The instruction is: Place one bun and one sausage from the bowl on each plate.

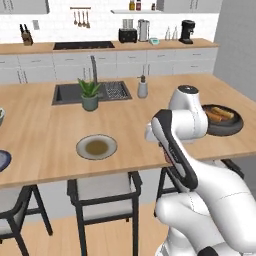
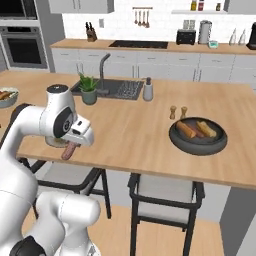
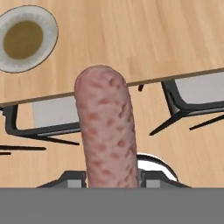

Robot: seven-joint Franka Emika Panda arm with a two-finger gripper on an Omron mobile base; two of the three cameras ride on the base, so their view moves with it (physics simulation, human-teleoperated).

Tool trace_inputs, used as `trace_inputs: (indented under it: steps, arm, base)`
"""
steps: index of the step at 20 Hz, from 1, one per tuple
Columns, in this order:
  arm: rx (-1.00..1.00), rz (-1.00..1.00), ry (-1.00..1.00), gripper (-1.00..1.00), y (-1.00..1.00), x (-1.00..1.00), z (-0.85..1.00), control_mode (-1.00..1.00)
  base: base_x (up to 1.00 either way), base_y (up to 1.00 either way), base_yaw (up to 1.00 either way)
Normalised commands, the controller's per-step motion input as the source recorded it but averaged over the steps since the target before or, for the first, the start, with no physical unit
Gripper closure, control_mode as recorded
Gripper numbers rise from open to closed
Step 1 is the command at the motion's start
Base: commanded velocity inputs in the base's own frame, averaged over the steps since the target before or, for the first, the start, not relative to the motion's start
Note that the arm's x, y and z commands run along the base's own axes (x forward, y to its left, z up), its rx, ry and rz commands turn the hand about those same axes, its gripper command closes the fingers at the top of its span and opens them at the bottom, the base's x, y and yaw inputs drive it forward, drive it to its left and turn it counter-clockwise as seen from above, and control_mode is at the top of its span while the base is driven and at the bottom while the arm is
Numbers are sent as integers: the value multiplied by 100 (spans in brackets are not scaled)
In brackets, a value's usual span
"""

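Sausage [image 3: 105, 131] pinched between gripper [image 3: 111, 177] fingers, sticking out long and pink, hanging over near edge of wooden counter [image 1: 45, 130]. Pale grey plate [image 1: 96, 147] with brown middle sits on counter, near that edge, left of gripper. Dark bowl [image 2: 198, 136] far right on counter, more food inside. Two small shakers [image 2: 177, 112] just behind bowl. Chairs [image 1: 105, 192] tucked under counter.
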Motion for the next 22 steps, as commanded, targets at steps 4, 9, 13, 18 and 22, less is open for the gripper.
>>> trace_inputs:
  steps: [4,9,13,18,22]
  arm:
    - [0,0,0,100,0,0,0,100]
    - [0,0,0,100,0,0,0,100]
    - [0,0,0,100,0,0,0,100]
    - [0,0,0,100,3,2,0,-100]
    - [-7,5,2,100,95,6,-2,-100]
  base:
    - [6,-73,0]
    - [35,-34,0]
    - [66,0,0]
    - [41,-1,0]
    - [0,0,0]
